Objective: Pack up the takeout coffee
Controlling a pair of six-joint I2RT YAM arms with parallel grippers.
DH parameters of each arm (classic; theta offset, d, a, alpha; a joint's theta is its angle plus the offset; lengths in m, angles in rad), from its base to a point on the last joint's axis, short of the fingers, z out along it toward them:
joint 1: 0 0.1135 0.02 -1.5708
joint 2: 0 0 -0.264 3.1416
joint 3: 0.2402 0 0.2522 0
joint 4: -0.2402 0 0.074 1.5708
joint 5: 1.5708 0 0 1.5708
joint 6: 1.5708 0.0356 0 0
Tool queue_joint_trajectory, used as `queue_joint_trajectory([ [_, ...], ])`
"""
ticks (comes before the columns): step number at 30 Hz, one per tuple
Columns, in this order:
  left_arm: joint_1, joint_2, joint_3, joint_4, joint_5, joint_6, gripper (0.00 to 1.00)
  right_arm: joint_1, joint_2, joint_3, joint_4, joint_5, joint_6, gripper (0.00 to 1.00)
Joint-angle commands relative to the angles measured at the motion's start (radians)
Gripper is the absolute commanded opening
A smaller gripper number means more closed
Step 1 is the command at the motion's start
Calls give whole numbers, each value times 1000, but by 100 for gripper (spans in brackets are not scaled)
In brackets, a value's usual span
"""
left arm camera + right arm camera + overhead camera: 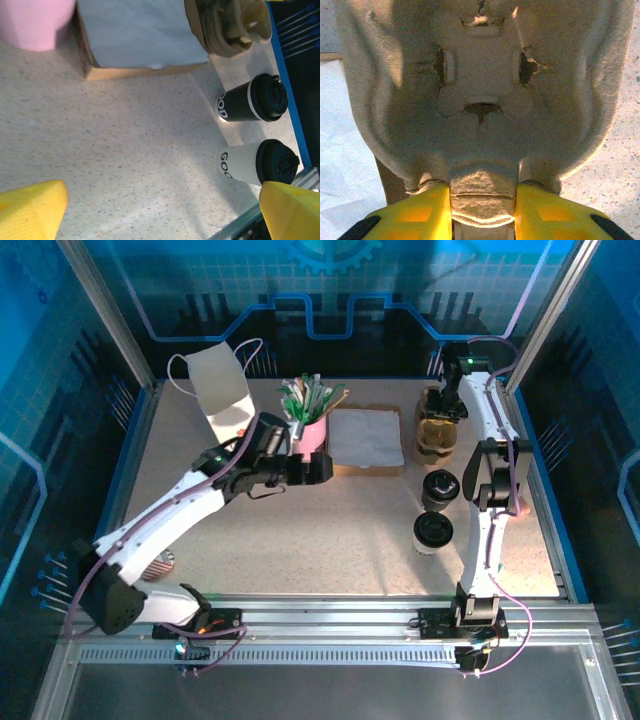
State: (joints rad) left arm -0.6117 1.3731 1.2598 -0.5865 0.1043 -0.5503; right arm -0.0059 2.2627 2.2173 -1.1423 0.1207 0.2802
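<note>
Carrier (480,100) pinched by right gripper (482,212), apparently — left gripper (160,210) agape

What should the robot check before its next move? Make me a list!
1. Right pincer gripping the cardboard carrier by its tab: ok.
2. Left pincer open, nothing in it: ok.
3. White cup standing up, black lid on: ok.
4. Black cup standing up, lid on: ok.
5. Both cups apart from the carrier: ok.
6. Grip strong enough to lift the carrier: cannot tell.
</note>
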Motion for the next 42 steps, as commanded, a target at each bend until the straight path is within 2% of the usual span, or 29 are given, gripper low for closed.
queue_joint_trajectory([
  [1,-28,87,99,45,59,-42,99,-20,-47,-16,0,-25,12,33],
  [5,-46,168,183,39,63,-42,99,-22,-60,-16,6,-41,16,32],
  [11,-47,197,214,34,56,-35,99,-26,-80,10,-3,-56,20,32],
  [22,-17,43,266,-85,-105,69,99,13,-206,32,-37,-75,25,32],
  [26,89,-58,248,-117,-86,70,99,73,-304,-10,-30,-56,12,32],
  [34,409,-198,227,-176,25,32,99,257,-507,-98,-35,11,-12,32],
  [42,649,-217,222,-161,106,-71,98,483,-762,-364,52,70,40,32],
])
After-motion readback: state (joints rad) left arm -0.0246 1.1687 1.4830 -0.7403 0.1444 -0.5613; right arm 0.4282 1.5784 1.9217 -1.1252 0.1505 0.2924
